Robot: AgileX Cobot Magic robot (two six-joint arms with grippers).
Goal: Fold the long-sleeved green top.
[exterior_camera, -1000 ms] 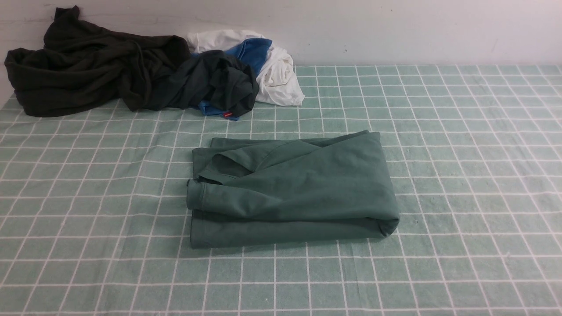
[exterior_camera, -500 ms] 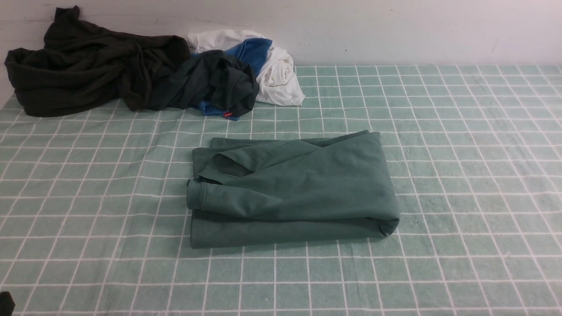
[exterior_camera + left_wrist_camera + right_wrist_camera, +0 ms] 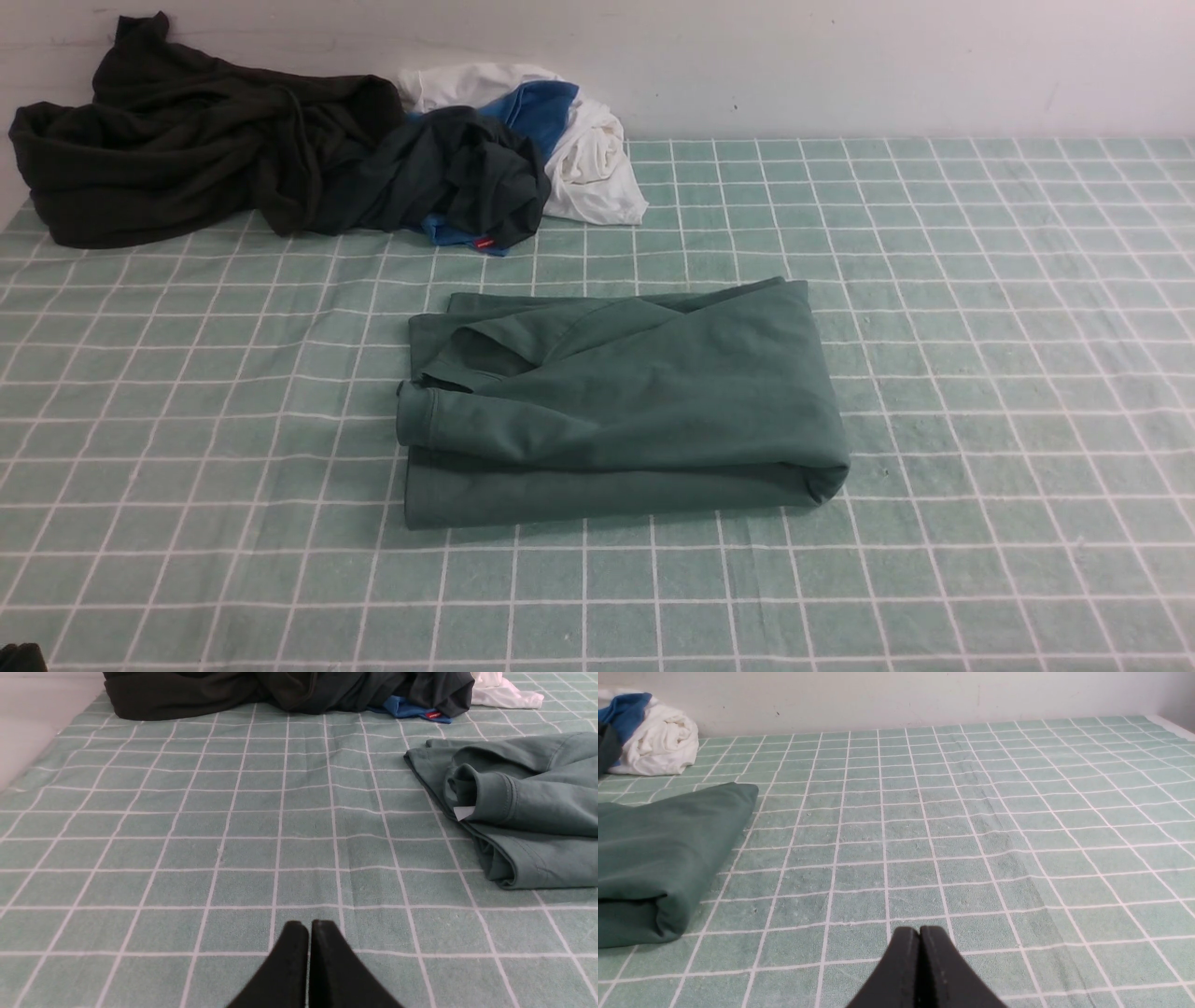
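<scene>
The green long-sleeved top [image 3: 616, 401] lies folded into a compact rectangle in the middle of the checked cloth, a cuffed sleeve end [image 3: 486, 798] showing at its left side. Its right folded edge [image 3: 658, 858] shows in the right wrist view. My left gripper [image 3: 309, 926] is shut and empty, hovering over bare cloth well to the left of the top; only a dark tip [image 3: 19, 656] of it shows at the front view's bottom left corner. My right gripper [image 3: 920, 931] is shut and empty over bare cloth to the right of the top, outside the front view.
A pile of other clothes sits at the back left against the wall: a dark brown-black garment [image 3: 168, 149], a blackish-green one [image 3: 457, 177], a blue piece [image 3: 537, 107] and a white one [image 3: 593, 159]. The table's left edge [image 3: 28, 760] runs well to the left of the left gripper.
The left gripper's dark tip came into the front view's bottom left corner and has since sunk lower. The top has not moved.
</scene>
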